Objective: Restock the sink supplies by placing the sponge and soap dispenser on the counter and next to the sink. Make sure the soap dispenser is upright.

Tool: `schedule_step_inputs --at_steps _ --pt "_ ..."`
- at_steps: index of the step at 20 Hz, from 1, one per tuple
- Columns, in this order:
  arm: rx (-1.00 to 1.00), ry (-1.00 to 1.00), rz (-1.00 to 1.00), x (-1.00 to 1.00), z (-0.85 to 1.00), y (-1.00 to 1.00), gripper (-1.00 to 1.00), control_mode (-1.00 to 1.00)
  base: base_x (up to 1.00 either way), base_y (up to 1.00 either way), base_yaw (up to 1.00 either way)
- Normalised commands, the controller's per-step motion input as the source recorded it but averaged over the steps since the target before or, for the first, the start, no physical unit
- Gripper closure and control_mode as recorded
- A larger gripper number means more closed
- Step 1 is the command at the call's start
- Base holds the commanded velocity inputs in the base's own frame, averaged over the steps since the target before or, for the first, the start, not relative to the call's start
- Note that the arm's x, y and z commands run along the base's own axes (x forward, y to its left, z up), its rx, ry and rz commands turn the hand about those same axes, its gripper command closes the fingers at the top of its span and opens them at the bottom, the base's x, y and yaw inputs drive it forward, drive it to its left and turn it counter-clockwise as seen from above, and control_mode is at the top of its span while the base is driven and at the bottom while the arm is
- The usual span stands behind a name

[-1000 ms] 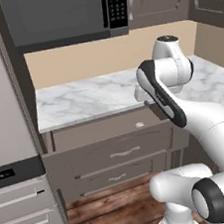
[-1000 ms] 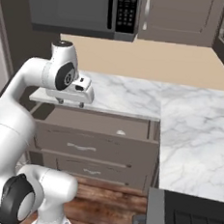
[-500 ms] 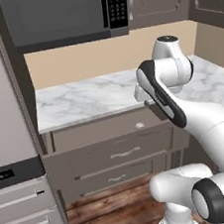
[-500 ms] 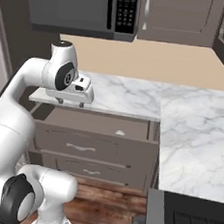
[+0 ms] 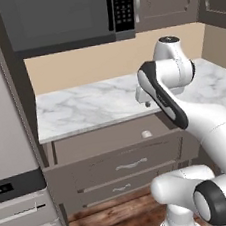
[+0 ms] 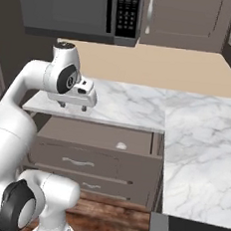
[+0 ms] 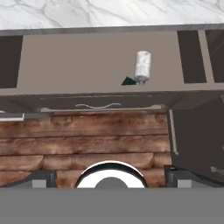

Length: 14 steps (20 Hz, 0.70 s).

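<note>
The gripper (image 6: 73,105) hangs with jaws spread wide and empty above the open drawer (image 7: 87,65) under the marble surface (image 5: 89,108). In the drawer, near its front edge, the soap dispenser (image 7: 142,65) lies on its side, the sponge (image 7: 128,81) touching it. A microwave (image 5: 67,15) hangs overhead.

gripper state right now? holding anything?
Gripper: open, holding nothing; it hangs above the open drawer, where the soap dispenser lies on its side.
</note>
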Motion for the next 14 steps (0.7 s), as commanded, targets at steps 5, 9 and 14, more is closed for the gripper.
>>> schedule_step_inputs --at_steps 5,9,14 --pt "0.0 0.0 0.0 0.0 -0.02 -0.03 -1.0 -1.0 0.0 -0.15 0.0" --pt "0.03 0.01 0.0 0.12 -0.59 -0.24 -1.0 -1.0 0.0 0.0 0.0" --pt "0.0 0.05 0.0 0.48 -1.0 -0.15 -1.0 -1.0 0.0 0.0 0.0"
